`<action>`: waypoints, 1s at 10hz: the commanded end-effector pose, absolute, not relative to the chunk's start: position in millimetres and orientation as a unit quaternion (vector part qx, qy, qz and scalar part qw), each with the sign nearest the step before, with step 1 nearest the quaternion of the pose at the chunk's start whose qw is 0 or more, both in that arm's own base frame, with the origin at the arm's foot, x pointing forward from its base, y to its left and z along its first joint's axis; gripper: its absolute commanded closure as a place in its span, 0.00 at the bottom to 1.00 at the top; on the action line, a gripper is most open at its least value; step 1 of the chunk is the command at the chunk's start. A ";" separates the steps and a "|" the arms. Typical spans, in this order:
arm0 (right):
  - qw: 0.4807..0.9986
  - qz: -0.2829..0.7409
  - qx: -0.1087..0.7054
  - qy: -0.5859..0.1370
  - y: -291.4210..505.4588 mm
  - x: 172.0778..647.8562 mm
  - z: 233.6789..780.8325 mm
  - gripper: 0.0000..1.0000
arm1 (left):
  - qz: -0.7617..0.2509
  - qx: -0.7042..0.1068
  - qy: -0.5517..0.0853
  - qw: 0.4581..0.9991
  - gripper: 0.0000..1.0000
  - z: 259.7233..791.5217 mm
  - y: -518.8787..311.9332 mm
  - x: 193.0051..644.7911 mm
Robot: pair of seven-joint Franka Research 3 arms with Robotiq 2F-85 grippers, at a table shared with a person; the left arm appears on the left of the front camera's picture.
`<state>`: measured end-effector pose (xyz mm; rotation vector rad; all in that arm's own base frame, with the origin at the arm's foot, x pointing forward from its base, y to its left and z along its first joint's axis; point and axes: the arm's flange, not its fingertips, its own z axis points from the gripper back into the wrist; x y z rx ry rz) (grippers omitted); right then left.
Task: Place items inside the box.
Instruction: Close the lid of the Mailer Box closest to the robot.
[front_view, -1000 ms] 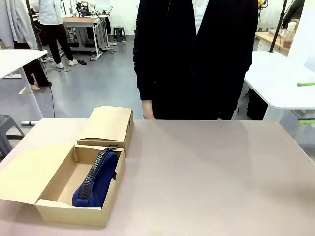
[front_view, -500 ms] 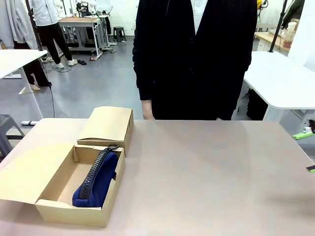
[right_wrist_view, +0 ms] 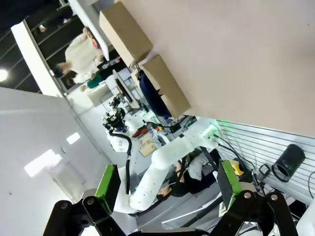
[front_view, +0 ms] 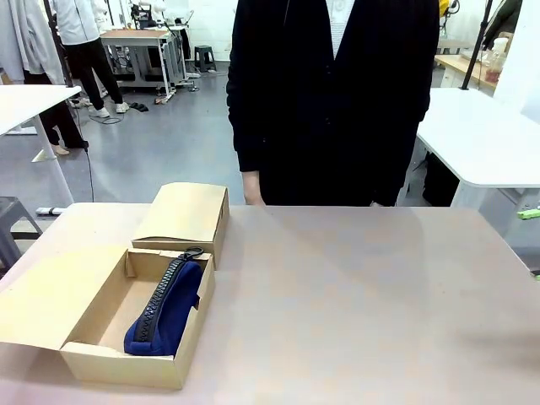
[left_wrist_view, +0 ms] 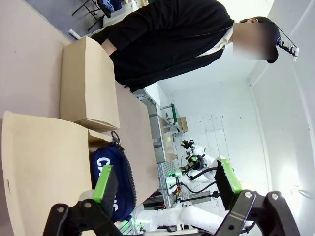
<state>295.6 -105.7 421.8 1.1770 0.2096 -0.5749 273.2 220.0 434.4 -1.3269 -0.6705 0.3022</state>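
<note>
An open cardboard box [front_view: 126,367] sits at the table's left front, its flap spread to the left. Inside lies a navy zip pencil case [front_view: 164,308], zipper up; the left wrist view shows its white lettering [left_wrist_view: 110,172]. My left gripper [left_wrist_view: 166,181] hangs open and empty above and beside the box [left_wrist_view: 44,167]. My right gripper [right_wrist_view: 168,181] is open and empty, far from the box [right_wrist_view: 170,86] and the navy case [right_wrist_view: 150,96]. One of its green pads [front_view: 531,213] pokes in at the front view's right edge. The other items are out of view.
A closed tan cardboard piece [front_view: 186,215] stands just behind the open box. A person in a black coat [front_view: 333,101] stands at the far edge, one hand [front_view: 253,192] hanging near the table. Bare tabletop [front_view: 363,295] stretches across the middle and right.
The green pads of my right gripper at the right edge sit lower than a second ago and slightly farther out than half a second ago. Box, case and person are unmoved.
</note>
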 end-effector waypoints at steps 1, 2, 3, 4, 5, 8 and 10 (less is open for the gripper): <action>0.786 -0.257 0.554 0.093 -105.6 294.8 422.0 0.00 | 0.132 -0.607 -0.313 0.719 0.00 436.3 218.8 273.0; 0.786 -0.257 0.554 0.093 -105.6 294.8 422.0 0.00 | 0.132 -0.607 -0.313 0.719 0.00 436.3 218.8 273.0; 0.786 -0.257 0.554 0.093 -105.6 294.8 422.0 0.00 | 0.132 -0.607 -0.313 0.719 0.00 436.3 218.8 273.0; 0.786 -0.257 0.554 0.093 -105.6 294.8 422.0 0.00 | 0.137 -0.602 -0.304 0.726 0.00 434.4 220.0 273.2; 0.786 -0.257 0.554 0.093 -105.6 294.8 422.0 0.00 | -0.054 -0.660 -0.339 0.668 0.00 463.3 185.1 261.3; 0.786 -0.257 0.554 0.093 -105.6 294.8 422.0 0.00 | -0.453 -0.412 -0.442 0.655 0.00 477.7 53.2 283.2; 0.786 -0.257 0.554 0.093 -105.6 294.8 422.0 0.00 | -0.608 -0.251 -0.469 0.589 0.00 461.7 3.5 287.7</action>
